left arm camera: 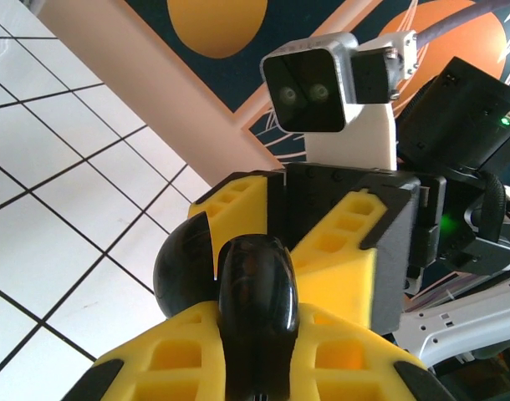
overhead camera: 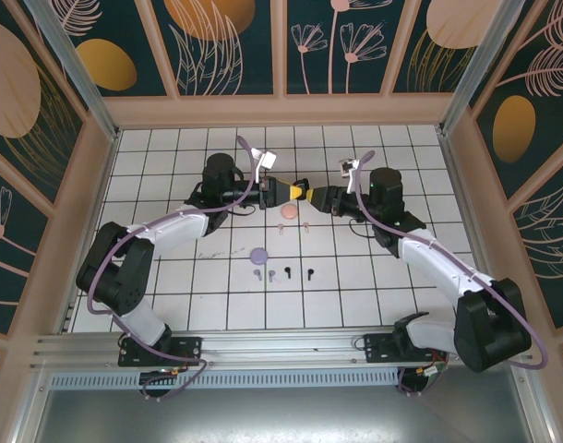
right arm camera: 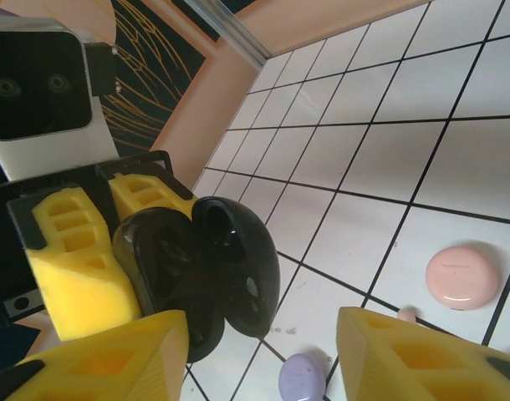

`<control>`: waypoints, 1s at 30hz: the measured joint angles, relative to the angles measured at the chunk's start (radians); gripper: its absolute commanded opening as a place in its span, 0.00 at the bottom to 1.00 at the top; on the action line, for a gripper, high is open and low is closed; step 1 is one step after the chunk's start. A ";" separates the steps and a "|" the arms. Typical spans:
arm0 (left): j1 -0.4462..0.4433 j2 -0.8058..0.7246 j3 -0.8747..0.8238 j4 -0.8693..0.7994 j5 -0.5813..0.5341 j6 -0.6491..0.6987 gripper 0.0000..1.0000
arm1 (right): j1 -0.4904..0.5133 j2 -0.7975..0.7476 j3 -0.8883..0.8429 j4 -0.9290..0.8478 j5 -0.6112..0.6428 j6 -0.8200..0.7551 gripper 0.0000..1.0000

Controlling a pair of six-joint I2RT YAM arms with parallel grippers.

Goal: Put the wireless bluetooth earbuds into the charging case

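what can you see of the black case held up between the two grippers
The black case is a glossy, rounded clamshell that looks like plastic, hinged open with its two halves spread apart. It is held in the air, pinched by the left gripper. The right gripper stands open close around it; whether it touches the case can't be told.

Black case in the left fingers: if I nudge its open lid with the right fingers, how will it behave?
The black case looks glossy and rounded, so it may slip or twist between the left fingers. Its lid stands open, so a nudge would probably swing it on its hinge rather than move the body.
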State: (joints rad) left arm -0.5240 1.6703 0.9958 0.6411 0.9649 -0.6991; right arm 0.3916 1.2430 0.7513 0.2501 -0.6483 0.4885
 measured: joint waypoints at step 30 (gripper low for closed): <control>-0.023 0.000 0.003 0.000 -0.031 0.000 0.00 | 0.011 0.028 0.009 0.013 0.023 0.021 0.01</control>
State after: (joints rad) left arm -0.5472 1.6707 0.9993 0.6411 0.9337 -0.6991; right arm 0.4023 1.2709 0.7601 0.2634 -0.6258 0.5095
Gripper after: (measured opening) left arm 0.161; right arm 0.049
